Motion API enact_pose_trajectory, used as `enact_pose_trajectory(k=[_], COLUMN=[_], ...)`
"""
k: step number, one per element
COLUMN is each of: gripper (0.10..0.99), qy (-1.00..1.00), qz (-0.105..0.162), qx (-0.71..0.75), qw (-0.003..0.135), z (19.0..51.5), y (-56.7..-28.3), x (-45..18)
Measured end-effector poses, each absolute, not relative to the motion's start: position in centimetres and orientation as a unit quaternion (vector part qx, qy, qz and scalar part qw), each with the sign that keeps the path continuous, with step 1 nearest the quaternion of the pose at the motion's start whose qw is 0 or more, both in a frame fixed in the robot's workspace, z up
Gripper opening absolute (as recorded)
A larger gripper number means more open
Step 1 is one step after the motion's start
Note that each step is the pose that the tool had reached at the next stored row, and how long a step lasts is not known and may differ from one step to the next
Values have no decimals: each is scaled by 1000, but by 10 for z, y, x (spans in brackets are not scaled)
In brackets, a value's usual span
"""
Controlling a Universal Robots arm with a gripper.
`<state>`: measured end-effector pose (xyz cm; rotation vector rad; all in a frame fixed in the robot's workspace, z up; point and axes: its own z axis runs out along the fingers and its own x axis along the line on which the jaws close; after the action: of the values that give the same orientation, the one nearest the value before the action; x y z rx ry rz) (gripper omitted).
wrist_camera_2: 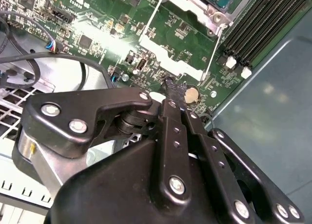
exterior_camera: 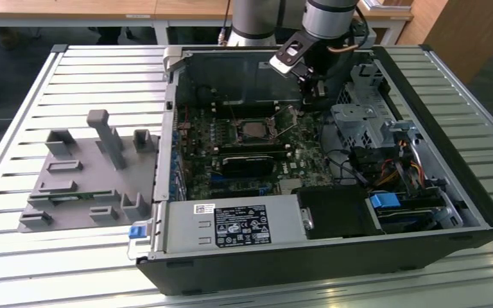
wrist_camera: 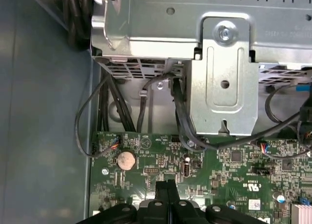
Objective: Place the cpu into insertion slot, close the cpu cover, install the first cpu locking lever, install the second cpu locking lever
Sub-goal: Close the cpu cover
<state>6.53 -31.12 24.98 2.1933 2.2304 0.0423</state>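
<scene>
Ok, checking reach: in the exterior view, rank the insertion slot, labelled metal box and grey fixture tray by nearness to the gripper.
From the gripper:
1. insertion slot, on the board inside the case.
2. labelled metal box, at the case's near edge.
3. grey fixture tray, outside the case, exterior view's left.

Ext cam sits high and well back, looking down on the open PC case (exterior_camera: 315, 263), arm at its 12 o'clock. Both wrist cams ride close over the motherboard (exterior_camera: 308, 154), peering past the gripper (wrist_camera_2: 171, 84). First faces the drive cage (wrist_camera: 224, 78), second the memory slots (wrist_camera_2: 258, 24). Shared: coin cell (wrist_camera: 126, 160) (wrist_camera_2: 192, 94) & board round it.
</scene>
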Motion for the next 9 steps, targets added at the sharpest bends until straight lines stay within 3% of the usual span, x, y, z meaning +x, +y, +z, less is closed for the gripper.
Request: enact_pose_trajectory(k=[9], gripper=[106], qy=[713], qz=[13], qx=[701], qw=[6], z=[237], y=[-310], x=[68])
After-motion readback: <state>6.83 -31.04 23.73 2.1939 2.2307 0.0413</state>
